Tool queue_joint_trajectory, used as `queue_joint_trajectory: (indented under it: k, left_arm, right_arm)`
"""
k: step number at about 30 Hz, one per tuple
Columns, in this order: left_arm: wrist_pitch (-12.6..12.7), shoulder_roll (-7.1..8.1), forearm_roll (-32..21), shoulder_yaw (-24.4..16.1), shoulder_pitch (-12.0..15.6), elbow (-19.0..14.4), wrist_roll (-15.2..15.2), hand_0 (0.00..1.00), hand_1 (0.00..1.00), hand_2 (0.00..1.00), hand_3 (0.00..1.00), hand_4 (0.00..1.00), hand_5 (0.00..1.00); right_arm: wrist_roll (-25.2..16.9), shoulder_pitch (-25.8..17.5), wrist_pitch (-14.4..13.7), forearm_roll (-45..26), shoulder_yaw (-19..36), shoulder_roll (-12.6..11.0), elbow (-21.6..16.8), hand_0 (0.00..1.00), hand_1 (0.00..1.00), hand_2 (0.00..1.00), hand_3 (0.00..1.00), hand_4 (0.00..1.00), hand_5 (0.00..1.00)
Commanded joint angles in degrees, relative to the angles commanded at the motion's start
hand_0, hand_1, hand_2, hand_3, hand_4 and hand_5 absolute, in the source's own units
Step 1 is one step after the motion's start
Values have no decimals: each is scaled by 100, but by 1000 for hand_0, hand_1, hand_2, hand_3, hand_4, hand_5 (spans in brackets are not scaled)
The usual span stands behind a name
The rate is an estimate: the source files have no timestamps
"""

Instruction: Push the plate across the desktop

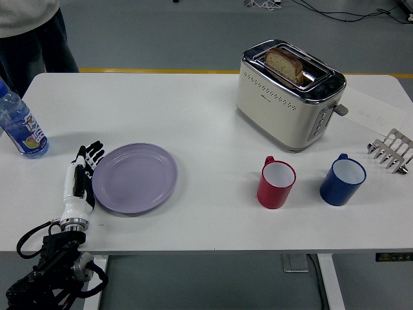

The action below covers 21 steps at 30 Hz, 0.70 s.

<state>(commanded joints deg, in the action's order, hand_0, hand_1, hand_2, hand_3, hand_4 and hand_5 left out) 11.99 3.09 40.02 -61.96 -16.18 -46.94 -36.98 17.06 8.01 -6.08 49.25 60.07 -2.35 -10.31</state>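
Plate (135, 178) flanked by left hand (82, 181) on its left rim.
Fingers held spread apart, edge-on vs. rim, nothing gripped. Plate lies flat on table (193, 116), left-centre, w/ bottle (20, 127) well apart at far left, red mug (276, 184) to right.

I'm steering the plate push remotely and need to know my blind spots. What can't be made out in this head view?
- Whether the left hand actually touches the purple plate: its edge-on pose hides the contact line.
- The right hand: out of frame entirely.
- The water bottle: its top is cut off by the left edge.
- The person: only lower body shows; hands are past the top edge.
- Print on the paper behind the toaster: too small.
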Motion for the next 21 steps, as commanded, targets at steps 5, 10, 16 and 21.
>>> queue_joint_trajectory:
  k: [5, 10, 16, 21]
  left_arm:
    - [-4, -16, -36, 262, -62, -5, 0, 815, 822, 806, 712, 513, 998]
    - [-2, -22, -95, 565, -130, -2, 0, 813, 821, 806, 710, 509, 998]
    - [-34, -45, -184, 872, -251, 8, 0, 814, 820, 806, 708, 509, 998]
    - [-47, -62, -237, 1138, -325, 9, 0, 813, 820, 806, 707, 505, 998]
  right_arm:
    - [-2, -7, 1, -9, -13, -2, 0, 532, 578, 644, 563, 267, 225]
    - [-7, -17, 0, -45, -42, -4, 0, 532, 578, 644, 562, 266, 225]
    - [-14, -29, -3, -83, -66, 6, 0, 532, 578, 644, 563, 267, 224]
    - [-16, -34, -4, -101, -83, 7, 0, 532, 577, 645, 562, 267, 226]
